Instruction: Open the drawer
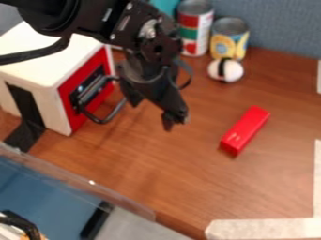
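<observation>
Beside the drawer [71,117], gripper [152,115] spread

I have both fingers apart, but can't tell whether one touches the looped handle [102,121]. My arm [87,18] covers the white box's [37,58] back corner; something teal [164,5] is cropped.

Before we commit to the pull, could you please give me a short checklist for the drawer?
1. Gripper open, fingers apart: ok.
2. Gripper beside the drawer handle: ok.
3. Handle firmly gripped: no; it passes close to one finger.
4. Black tape on the white box: ok, runs down to the table; its hold cannot be judged.
5. Red block away from the handle: ok.
</observation>
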Controlling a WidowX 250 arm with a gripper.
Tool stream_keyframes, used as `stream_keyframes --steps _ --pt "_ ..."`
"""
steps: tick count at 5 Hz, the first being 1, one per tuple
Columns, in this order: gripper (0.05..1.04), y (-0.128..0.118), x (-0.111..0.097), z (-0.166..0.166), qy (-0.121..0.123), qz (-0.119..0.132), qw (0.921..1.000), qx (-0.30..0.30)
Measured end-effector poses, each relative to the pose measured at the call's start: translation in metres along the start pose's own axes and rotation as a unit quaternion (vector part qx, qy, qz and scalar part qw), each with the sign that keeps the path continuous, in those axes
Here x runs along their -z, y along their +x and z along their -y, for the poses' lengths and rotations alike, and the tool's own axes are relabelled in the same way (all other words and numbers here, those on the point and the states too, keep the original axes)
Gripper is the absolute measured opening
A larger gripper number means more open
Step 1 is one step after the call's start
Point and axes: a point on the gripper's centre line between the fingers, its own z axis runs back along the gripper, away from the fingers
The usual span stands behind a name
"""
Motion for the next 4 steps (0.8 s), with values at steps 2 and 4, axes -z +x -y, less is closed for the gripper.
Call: stream_keyframes --steps 2,4 --pt "1.000 0.007 0.024 -0.031 0.019 -0.011 0.9995 -0.024" --pt "1.000 0.009 0.041 -0.050 0.023 -0.026 0.9987 -0.036"
